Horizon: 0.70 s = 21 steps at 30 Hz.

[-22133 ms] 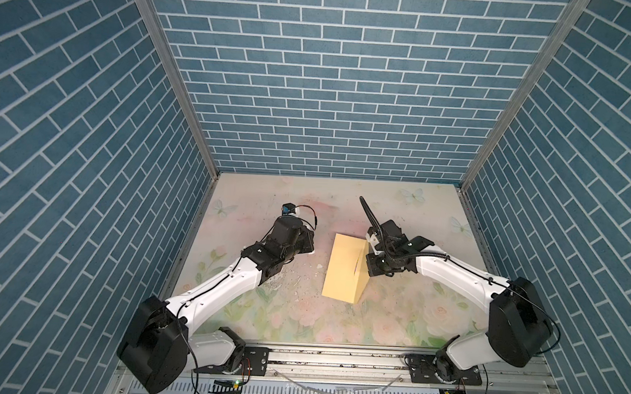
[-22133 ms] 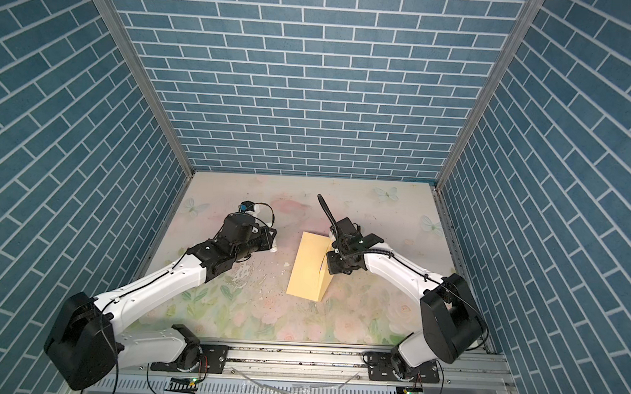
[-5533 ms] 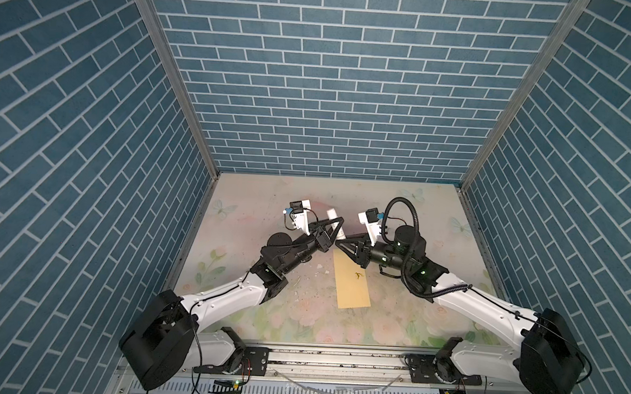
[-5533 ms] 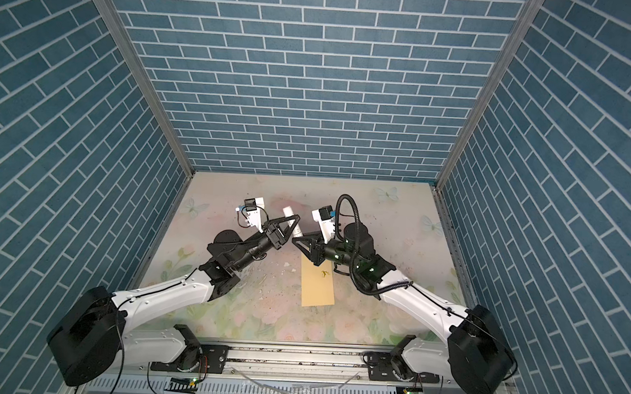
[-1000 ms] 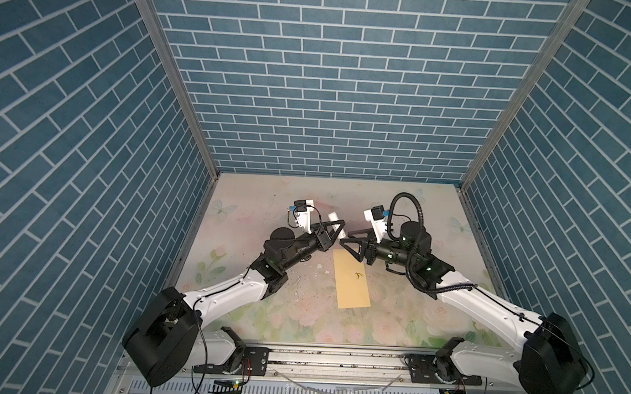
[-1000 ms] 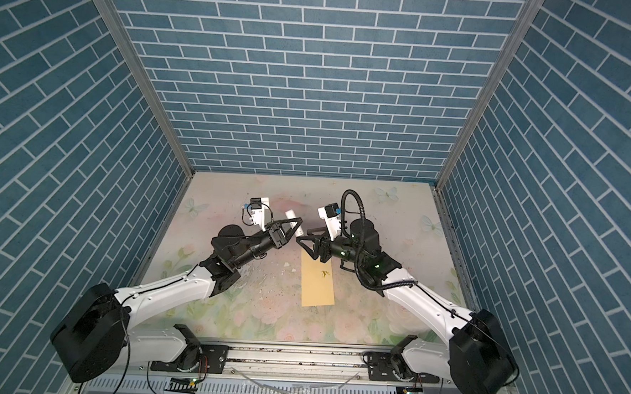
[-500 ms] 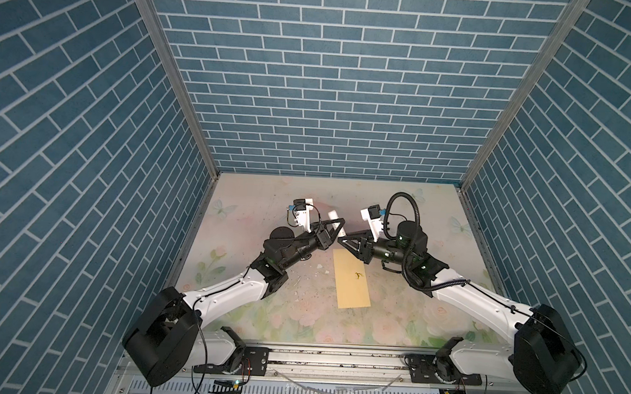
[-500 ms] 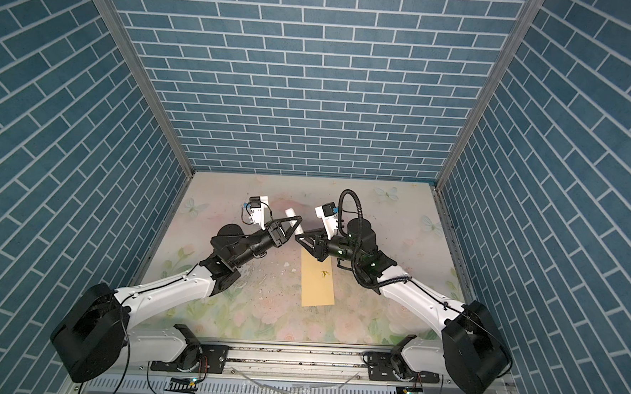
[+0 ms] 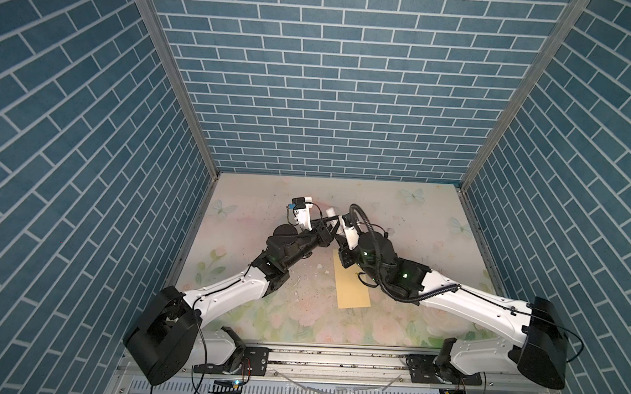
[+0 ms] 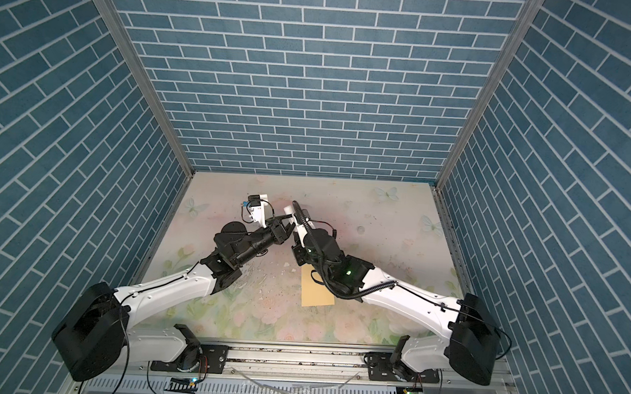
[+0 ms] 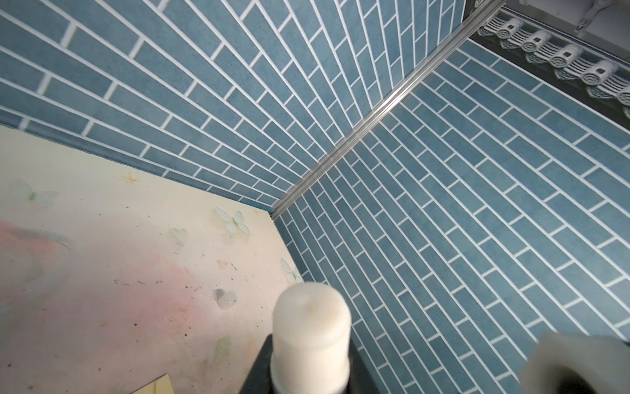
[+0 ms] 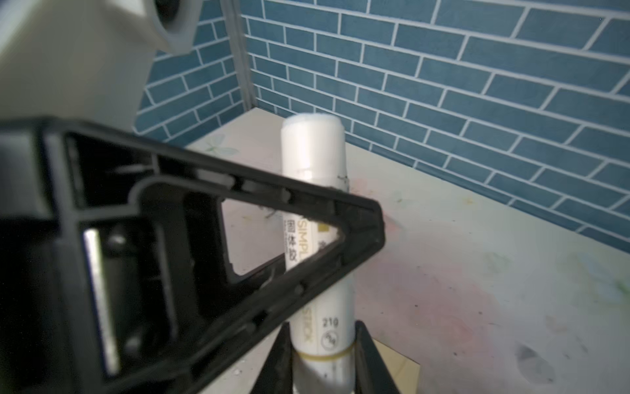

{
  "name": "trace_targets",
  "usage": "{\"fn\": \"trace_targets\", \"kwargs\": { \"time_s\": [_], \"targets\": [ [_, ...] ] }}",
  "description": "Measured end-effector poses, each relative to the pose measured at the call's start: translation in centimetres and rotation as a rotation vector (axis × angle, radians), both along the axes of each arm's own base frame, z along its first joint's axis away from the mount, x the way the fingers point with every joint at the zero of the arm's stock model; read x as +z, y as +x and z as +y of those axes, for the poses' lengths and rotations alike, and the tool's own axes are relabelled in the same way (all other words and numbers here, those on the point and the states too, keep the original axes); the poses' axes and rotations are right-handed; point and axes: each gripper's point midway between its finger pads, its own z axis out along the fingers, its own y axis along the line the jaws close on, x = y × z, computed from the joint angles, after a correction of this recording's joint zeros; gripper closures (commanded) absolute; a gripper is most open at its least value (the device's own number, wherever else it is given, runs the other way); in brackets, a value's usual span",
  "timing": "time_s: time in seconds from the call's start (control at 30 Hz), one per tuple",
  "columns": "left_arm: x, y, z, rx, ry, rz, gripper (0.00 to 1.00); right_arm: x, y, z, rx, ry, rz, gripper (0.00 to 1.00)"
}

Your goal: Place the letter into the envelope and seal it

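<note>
**Envelope** [image 9: 352,288]: lies flat on the table [image 9: 434,226] at centre, long axis running near to far. Its far end is hidden under the right arm, so the flap cannot be judged.

**Letter:** not visible in any view. Whether it sits inside the envelope cannot be told.

**Glue stick** [image 12: 322,327]: both grippers meet on it above the envelope's far end, slightly left. The cap [image 11: 312,317] appears to be on.

**Left gripper** [image 11: 308,382]: jaws partly closed across the stick's middle.

**Right gripper** [image 12: 324,371]: jaws partly closed on the stick's base end, just beside the left grip.

**Judged step:** preparing the glue for sealing, either uncapping or passing the stick between arms.

**Hazards:**
- (a) The two grips lie close together, so a small misalignment could knock finger against finger.
- (b) A pull or twist off the stick's axis could make the smooth tube slip or swing out of one grip and drop onto the envelope.
- (c) The envelope is unheld, so a low sweep of the right arm could drag it askew.
</note>
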Motion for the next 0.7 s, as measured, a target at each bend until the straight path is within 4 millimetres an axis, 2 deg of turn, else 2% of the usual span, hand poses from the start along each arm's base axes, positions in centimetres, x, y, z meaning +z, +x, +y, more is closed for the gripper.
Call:
{"fn": "trace_targets", "kwargs": {
  "time_s": [0.07,0.13,0.23,0.33,0.4,0.5,0.7],
  "targets": [
    [-0.4,0.3,0.2,0.017,0.012,0.007,1.0,-0.5,0.3,0.2,-0.048,-0.081,-0.05,0.99],
    [-0.8,0.4,0.3,0.027,0.024,0.016,1.0,-0.9,0.5,0.2,-0.079,-0.138,-0.085,0.92],
    [-1.0,0.4,0.2,0.025,0.028,0.021,1.0,-0.9,0.4,0.1,-0.084,-0.159,-0.097,0.72],
    [-0.6,0.0,-0.1,0.002,0.021,0.011,1.0,-0.1,0.3,-0.3,-0.025,-0.104,-0.067,0.44],
    [-0.5,-0.5,-0.6,-0.025,0.021,0.006,1.0,0.6,0.3,-1.6,0.044,-0.015,-0.016,0.35],
    [0.6,-1.4,-1.4,-0.074,0.002,-0.017,1.0,1.5,-0.3,-3.1,0.186,0.17,0.097,0.33],
    [1.2,-2.1,-1.6,-0.114,-0.009,-0.027,1.0,1.6,-1.8,-3.9,0.371,0.375,0.255,0.33]
  ]
}}
